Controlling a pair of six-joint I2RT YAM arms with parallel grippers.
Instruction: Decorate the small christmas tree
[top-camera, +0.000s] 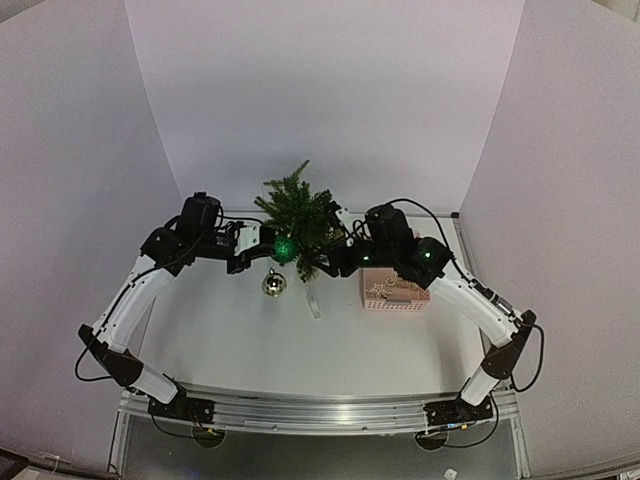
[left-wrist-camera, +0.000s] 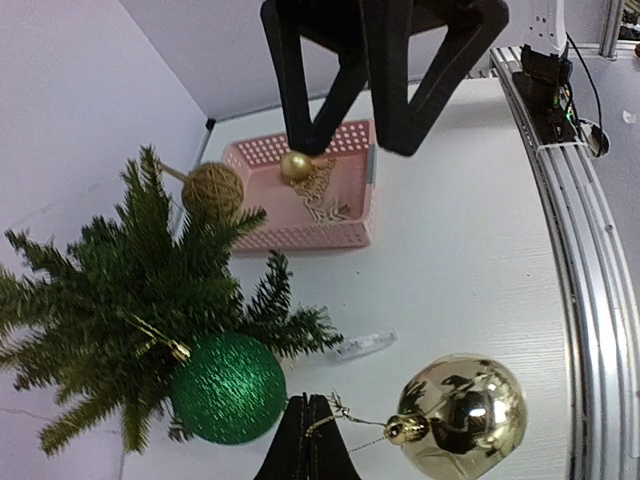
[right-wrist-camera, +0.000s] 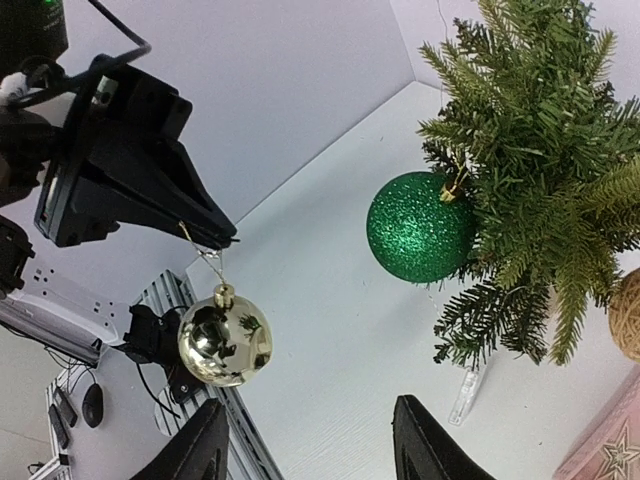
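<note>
No readable text, labels, brand marks, numbers or signs on anything in top or either wrist view.

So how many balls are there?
4: green glitter ball on the small christmas tree, shiny gold ball dangling from the left gripper, twine ball beside the tree, little gold ball in the pink basket. Others may be hidden.

tree, twine ball, basket edge-cropped

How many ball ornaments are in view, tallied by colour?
Green: 1, the green ball
Gold: 2, the big gold ball and the small gold ball
Tan: 1, the twine ball
Total: 4
</note>
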